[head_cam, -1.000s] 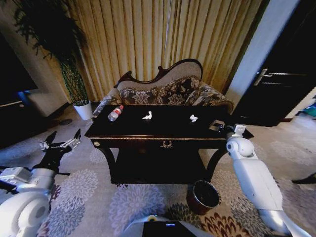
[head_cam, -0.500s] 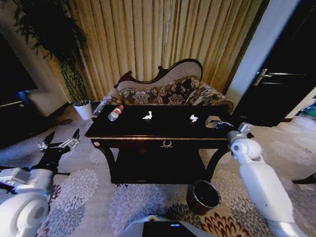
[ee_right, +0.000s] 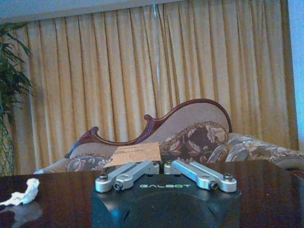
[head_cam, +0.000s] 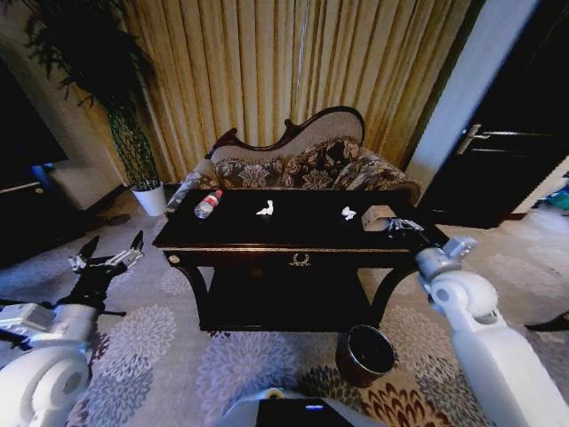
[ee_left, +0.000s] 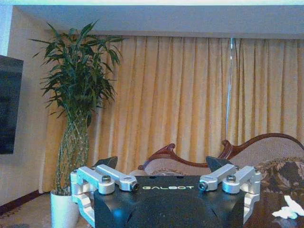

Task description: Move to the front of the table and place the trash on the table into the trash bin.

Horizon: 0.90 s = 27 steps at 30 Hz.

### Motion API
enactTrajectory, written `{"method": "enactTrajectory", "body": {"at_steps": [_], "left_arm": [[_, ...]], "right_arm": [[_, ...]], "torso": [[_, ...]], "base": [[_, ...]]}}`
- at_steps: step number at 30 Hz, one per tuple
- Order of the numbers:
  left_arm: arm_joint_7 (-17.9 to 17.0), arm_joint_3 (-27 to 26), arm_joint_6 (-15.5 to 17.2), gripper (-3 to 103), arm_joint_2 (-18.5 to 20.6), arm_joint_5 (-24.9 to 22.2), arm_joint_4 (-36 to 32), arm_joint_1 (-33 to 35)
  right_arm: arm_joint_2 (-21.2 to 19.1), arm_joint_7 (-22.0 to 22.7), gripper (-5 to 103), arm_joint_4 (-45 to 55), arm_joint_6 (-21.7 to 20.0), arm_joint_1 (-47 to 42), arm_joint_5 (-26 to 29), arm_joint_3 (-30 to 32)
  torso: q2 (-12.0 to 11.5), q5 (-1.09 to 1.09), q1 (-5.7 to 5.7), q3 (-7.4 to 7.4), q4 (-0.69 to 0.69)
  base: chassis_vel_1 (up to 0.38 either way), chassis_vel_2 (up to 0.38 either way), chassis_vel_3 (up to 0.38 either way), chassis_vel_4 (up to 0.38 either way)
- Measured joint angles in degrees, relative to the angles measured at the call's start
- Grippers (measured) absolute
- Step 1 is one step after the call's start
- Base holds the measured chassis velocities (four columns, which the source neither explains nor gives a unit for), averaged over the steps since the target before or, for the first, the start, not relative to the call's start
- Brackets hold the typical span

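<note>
While the right claw (head_cam: 389, 222) is being held over the right end of the surface (head_cam: 302, 233), close to its near edge, its fingers are being kept together on a tan scrap (head_cam: 378, 213), which is standing tilted at the fingertips in the right wrist view (ee_right: 135, 154). The left claw (head_cam: 111, 253) is being held high, well left of the surface and over open carpet, with its fingers (ee_left: 107, 162) spread apart.

Three further pieces of trash are lying on the surface. One bottle (head_cam: 207, 204) is lying on its side near the left end, its long axis running diagonally from the back edge toward the left near corner; which end carries the cap cannot be told. Two white paper scraps are lying apart, one near the middle (head_cam: 265, 209) and one toward the right (head_cam: 348, 213), near the right claw.

One bin (head_cam: 366, 354) is standing upright on the carpet, just in front of the right leg. The sofa (head_cam: 302, 160) is standing close behind the back edge. Open carpet is lying along the front and to the left.
</note>
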Motion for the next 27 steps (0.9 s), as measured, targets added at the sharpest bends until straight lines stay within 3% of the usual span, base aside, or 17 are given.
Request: {"method": "enactTrajectory", "body": {"at_steps": [14,27], "left_arm": [[0.1,0.2,-0.1,100,0.5,0.0,0.1,0.0],[0.2,0.2,-0.1,100,0.2,0.1,-0.5,0.2]], "right_arm": [[1.6,-1.5,0,1.1,1.2,-3.6,-3.8,1.4],[2.4,-1.6,0,0.4,1.6,-4.2,-4.1,1.5]], "torso": [[0.0,0.0,0.0,0.0,0.0],[0.0,0.0,0.0,0.01,0.01]], "base": [[0.0,0.0,0.0,0.0],[0.043,-0.045,-0.05,0.048]]}}
